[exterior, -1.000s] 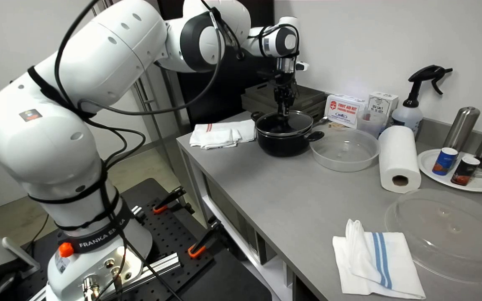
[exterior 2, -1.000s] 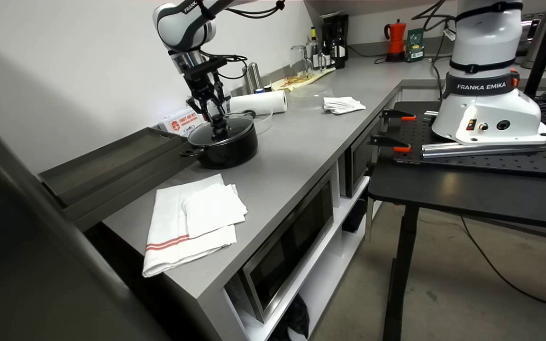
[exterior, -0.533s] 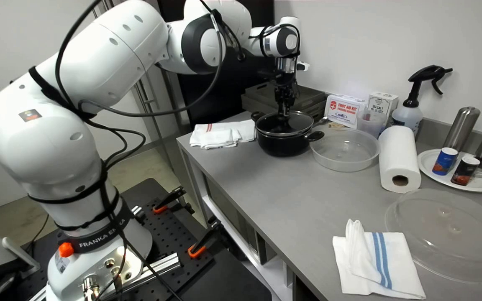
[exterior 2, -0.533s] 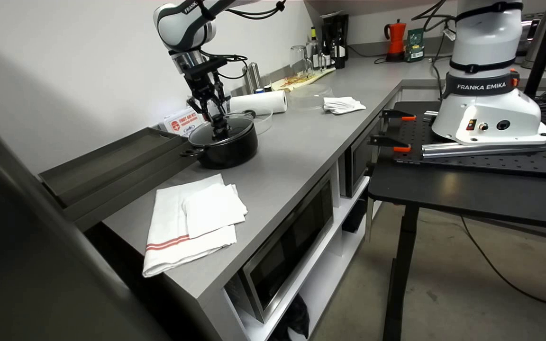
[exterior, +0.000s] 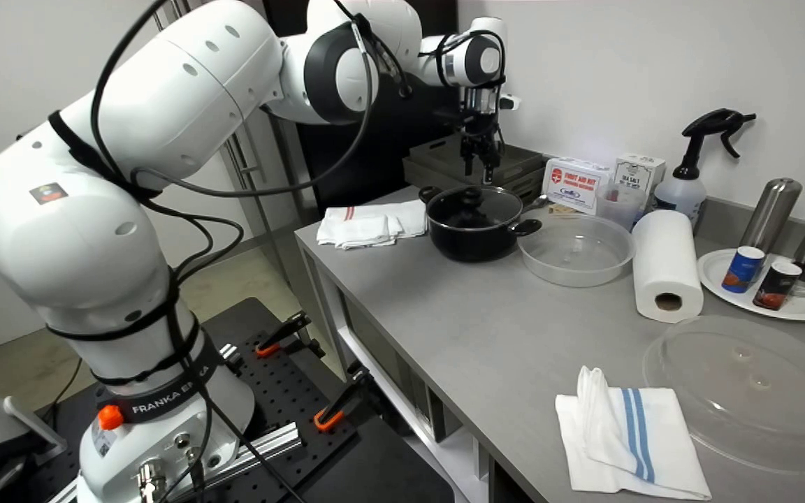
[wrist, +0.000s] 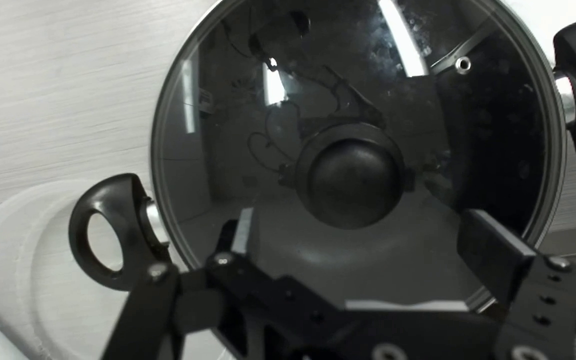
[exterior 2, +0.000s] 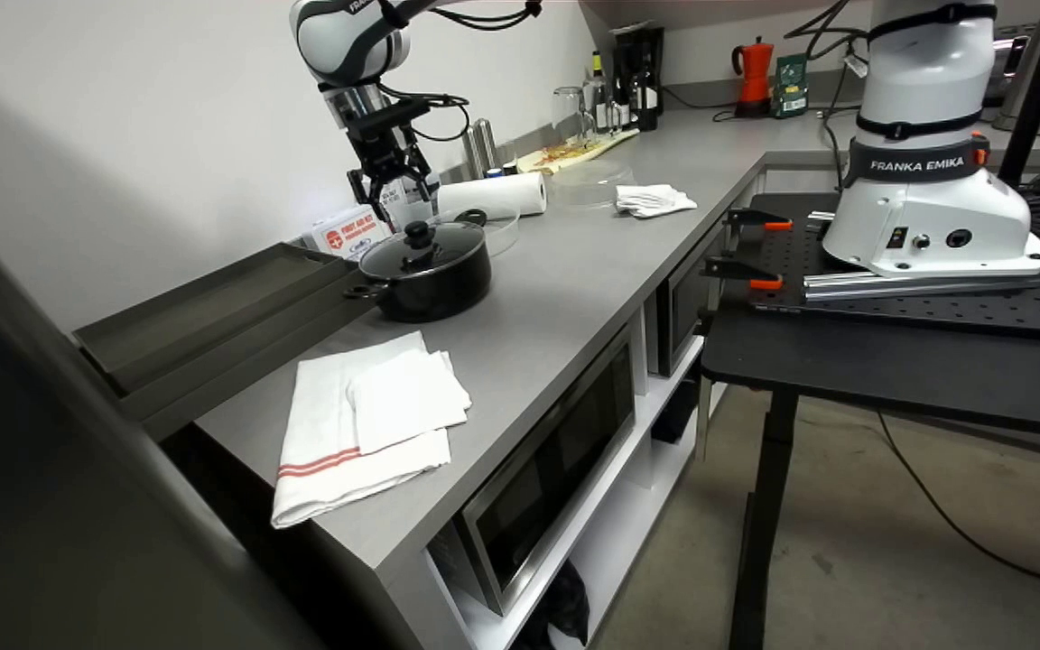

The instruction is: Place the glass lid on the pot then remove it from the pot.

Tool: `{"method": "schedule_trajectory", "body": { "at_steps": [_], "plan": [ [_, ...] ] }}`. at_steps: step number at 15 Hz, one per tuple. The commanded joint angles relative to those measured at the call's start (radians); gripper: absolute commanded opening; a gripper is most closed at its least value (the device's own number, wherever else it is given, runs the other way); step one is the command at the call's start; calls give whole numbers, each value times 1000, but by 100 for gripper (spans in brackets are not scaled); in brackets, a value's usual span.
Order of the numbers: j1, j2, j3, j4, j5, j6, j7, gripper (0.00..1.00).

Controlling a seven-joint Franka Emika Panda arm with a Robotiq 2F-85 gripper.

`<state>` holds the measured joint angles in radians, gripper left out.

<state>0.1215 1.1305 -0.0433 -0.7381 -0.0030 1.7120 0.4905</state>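
Observation:
The glass lid lies flat over the black pot, its metal rim following the pot's rim all round. Its dark round knob is uncovered in every view. Two black side handles stick out from the pot, and its inside shows only darkly through the glass. Just above the knob hangs my gripper, its fingers spread wide on either side with nothing between them. In both exterior views the gripper is apart from the lid, with a small gap over the knob.
A clear bowl stands close beside one pot handle. Dark stacked trays and a first aid box are behind. A folded towel lies on the pot's other side; a paper roll is farther along the counter.
My gripper has let go of the lid's knob, opened and risen a little above it. The lid stays on the pot, and the pot has not moved.

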Motion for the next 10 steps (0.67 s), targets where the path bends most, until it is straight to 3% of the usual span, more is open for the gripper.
{"method": "schedule_trajectory", "body": {
  "at_steps": [1, 10],
  "plan": [
    [-5, 10, 11, 48, 13, -32, -2, 100],
    [-1, -30, 21, 26, 9, -2, -7, 100]
  ]
}}
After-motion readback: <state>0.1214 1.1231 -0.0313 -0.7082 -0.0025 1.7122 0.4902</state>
